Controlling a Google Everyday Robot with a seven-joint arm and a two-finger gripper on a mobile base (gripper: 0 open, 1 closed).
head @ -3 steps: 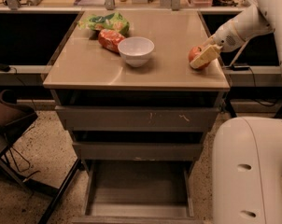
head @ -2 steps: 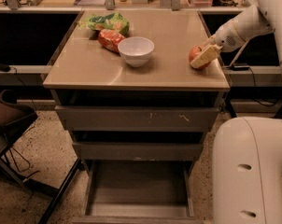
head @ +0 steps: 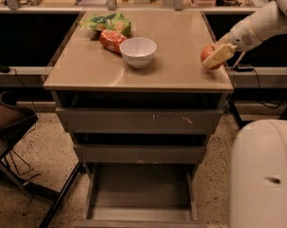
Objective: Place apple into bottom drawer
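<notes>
Gripper (head: 211, 58) pinches the apple (head: 205, 55), small, round and red-orange, well right of the white bowl (head: 138, 51); below the bowl, the bottom drawer (head: 138, 193) stands pulled out, floor showing.

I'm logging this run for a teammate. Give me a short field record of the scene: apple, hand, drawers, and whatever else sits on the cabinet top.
apple: at the right edge of the cabinet top, gripped
hand: reaching in from the right, shut on the apple
bottom drawer: pulled open, nothing visible inside
white bowl: upright, near the middle of the top
orange-red packet: touching the bowl's back left side
green bag: back left of the top, behind the packet
task status: apple not yet in the bottom drawer
</notes>
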